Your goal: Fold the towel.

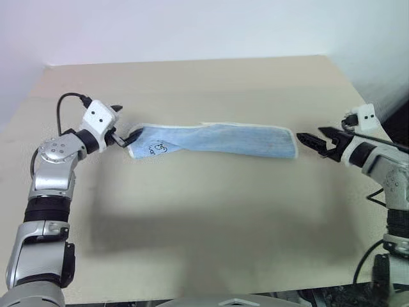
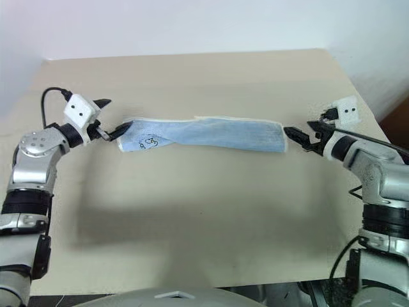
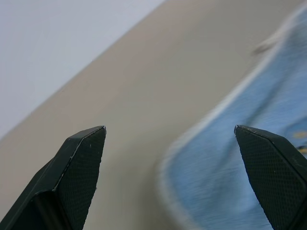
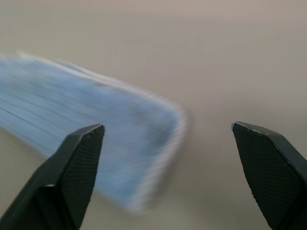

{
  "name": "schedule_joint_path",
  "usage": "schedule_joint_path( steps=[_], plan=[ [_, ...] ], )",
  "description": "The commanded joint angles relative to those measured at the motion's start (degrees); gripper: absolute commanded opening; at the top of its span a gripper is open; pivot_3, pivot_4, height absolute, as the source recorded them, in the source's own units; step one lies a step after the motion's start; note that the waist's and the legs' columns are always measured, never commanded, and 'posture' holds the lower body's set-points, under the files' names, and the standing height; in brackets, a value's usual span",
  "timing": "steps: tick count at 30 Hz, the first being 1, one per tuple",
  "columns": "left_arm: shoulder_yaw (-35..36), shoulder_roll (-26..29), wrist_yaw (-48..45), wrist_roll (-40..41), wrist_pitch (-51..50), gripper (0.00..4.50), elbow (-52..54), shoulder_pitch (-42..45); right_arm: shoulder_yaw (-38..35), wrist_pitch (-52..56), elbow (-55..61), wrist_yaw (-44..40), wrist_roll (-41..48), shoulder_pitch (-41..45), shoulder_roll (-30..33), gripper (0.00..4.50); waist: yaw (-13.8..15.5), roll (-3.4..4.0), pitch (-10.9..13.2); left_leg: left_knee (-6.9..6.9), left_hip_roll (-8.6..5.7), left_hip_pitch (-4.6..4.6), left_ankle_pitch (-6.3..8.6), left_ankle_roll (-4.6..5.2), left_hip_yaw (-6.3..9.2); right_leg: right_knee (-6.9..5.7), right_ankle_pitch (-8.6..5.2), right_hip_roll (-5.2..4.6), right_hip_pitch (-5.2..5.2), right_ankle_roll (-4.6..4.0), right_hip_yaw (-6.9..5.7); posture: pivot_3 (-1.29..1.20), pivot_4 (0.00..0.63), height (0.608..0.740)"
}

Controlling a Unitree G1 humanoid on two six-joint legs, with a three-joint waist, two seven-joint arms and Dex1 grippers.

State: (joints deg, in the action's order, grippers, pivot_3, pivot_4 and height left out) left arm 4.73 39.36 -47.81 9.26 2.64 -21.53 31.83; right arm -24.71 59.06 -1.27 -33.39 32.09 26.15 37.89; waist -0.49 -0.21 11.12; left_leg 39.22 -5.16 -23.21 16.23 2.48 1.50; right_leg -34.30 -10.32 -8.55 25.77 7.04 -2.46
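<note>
Beige worktop (image 1: 211,236) runs back to a pale wall, with a long shadow across its near half. At the left, the left arm bends at the elbow and reaches inward, its wrist about level; the left claw (image 1: 128,136) points toward the middle, its two black fingers spread wide with nothing gripped, tips at the towel's left end. The towel (image 1: 217,139) stretches sideways in a long, narrow, folded strip of light blue with whitish edging, a small dark print on the fabric near its left end. At the right, the right arm reaches inward, angled slightly down; the right claw (image 1: 314,139) is released, fingers parted, just beside the towel's right end.
</note>
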Motion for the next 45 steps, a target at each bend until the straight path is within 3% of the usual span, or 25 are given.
schedule_joint_path(
  steps=[1,6,13,19,27,35,45],
  plan=[
    [-0.4,-0.5,-3.8,3.3,-1.5,4.5,6.2,-0.6,-10.4,19.7,5.4,9.2,6.8,2.3,-5.8,4.47,0.1,0.0,0.0,0.0,0.0,0.0,0.0,0.0,0.0,0.0,0.0,0.0,0.0,0.0,0.0,0.0,0.15,0.728],
    [-1.3,-1.1,-5.0,3.4,-2.7,4.5,9.1,-1.6,-20.0,33.1,7.4,16.7,9.3,4.7,-12.7,4.47,0.2,0.04,0.0,0.0,-0.05,-0.02,0.01,0.03,-0.01,0.03,0.01,-0.01,0.01,-0.01,0.03,0.0,0.15,0.728],
    [-1.6,-1.6,-5.4,3.6,-4.2,4.5,10.6,-1.9,-23.5,33.4,5.4,27.9,18.1,3.7,-15.6,4.47,-0.1,0.04,0.0,0.0,-0.07,-0.03,0.01,0.05,-0.03,0.02,0.0,0.01,0.01,-0.01,0.02,0.0,0.15,0.728],
    [-1.5,-2.5,-6.1,4.5,-5.9,4.5,13.1,-3.2,-30.1,33.4,1.0,40.1,23.8,9.0,-21.2,4.47,-0.3,0.05,0.0,0.0,-0.05,0.01,0.01,0.06,-0.07,-0.01,0.0,0.03,0.01,-0.01,0.04,0.0,0.15,0.728],
    [-1.5,-2.8,-6.5,5.1,-7.6,4.5,15.4,-4.3,-38.7,31.5,-4.2,49.3,19.5,17.0,-29.4,4.47,-0.2,0.08,-0.1,-0.01,-0.04,0.01,0.0,0.07,-0.08,-0.04,0.0,0.05,0.02,-0.01,0.04,0.0,0.15,0.728],
    [-0.9,-2.8,-6.4,5.1,-8.1,4.5,16.8,-5.3,-40.3,25.3,-6.2,54.1,17.9,17.8,-31.0,4.47,-0.4,0.01,-0.2,-0.07,-0.01,0.8,0.04,0.11,-0.09,0.05,-0.01,0.06,-0.73,-0.01,0.04,0.0,0.15,0.728],
    [-1.3,-3.5,-5.9,4.6,-7.0,4.5,16.2,-5.6,-39.7,17.9,-5.3,55.4,19.9,16.7,-26.6,1.13,-0.3,0.03,-0.2,-0.19,-0.04,0.65,0.05,0.14,-0.13,0.08,-0.02,0.06,-0.53,0.0,0.07,0.0,0.15,0.728]
  ],
)
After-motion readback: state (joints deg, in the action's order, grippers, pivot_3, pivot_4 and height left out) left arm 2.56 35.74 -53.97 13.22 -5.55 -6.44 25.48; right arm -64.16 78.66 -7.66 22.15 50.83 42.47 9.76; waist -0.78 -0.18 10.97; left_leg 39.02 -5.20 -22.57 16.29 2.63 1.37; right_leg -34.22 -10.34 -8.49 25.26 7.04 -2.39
